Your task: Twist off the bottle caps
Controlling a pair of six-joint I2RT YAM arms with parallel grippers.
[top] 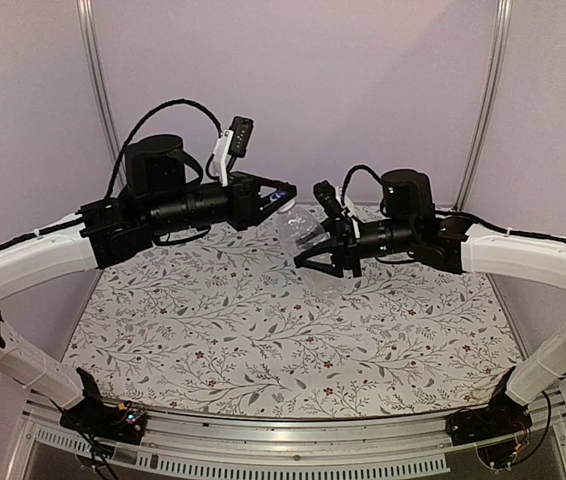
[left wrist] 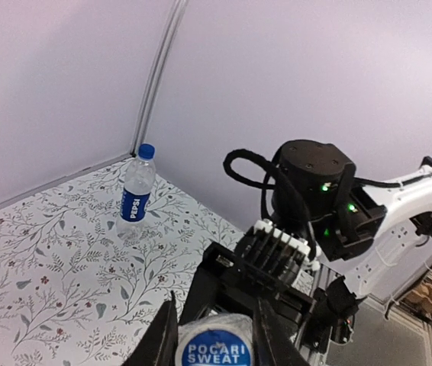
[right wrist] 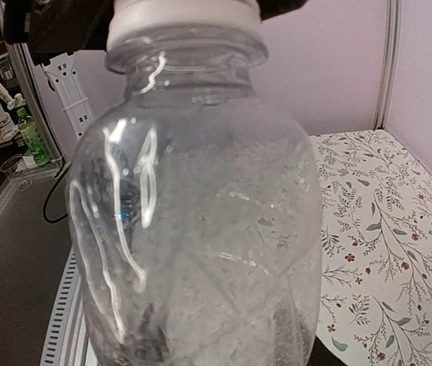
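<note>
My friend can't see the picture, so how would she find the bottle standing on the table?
On the flowery tablecloth, look at the far corner below the metal post. The standing bottle is alone there, upright, blue cap on top. Its dark blue label with white letters sets it apart from the plain bottle, which is bare and up in the air.

A robot lab booth: plain lilac panels, aluminium frame posts, floral-covered table.
</note>
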